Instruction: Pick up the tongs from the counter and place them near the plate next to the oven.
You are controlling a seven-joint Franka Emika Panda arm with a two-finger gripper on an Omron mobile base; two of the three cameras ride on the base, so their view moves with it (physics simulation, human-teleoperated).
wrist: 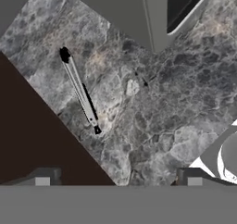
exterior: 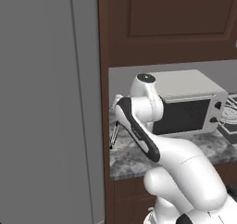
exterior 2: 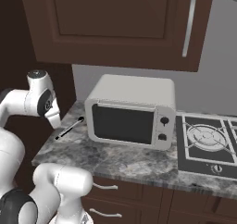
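The tongs (wrist: 81,92) lie flat on the grey marbled counter (wrist: 176,102), slim and silvery with dark tips, close to the counter's left end. My gripper (wrist: 118,180) hovers above the counter, open, its two fingertips (wrist: 44,179) wide apart with nothing between them. In the hand view the tongs sit up and to the left of the gap. From the base, the tongs (exterior 2: 69,128) rest just left of the oven, below my wrist. My arm partly covers the tongs (exterior: 114,136) in the left base view. The plate is out of view.
A boxy light-grey oven (exterior 2: 132,109) stands on the counter right of the tongs. A stovetop (exterior 2: 206,140) lies further right. A dark brown cabinet side (wrist: 32,140) borders the counter's left end, and upper cabinets (exterior 2: 115,19) hang above.
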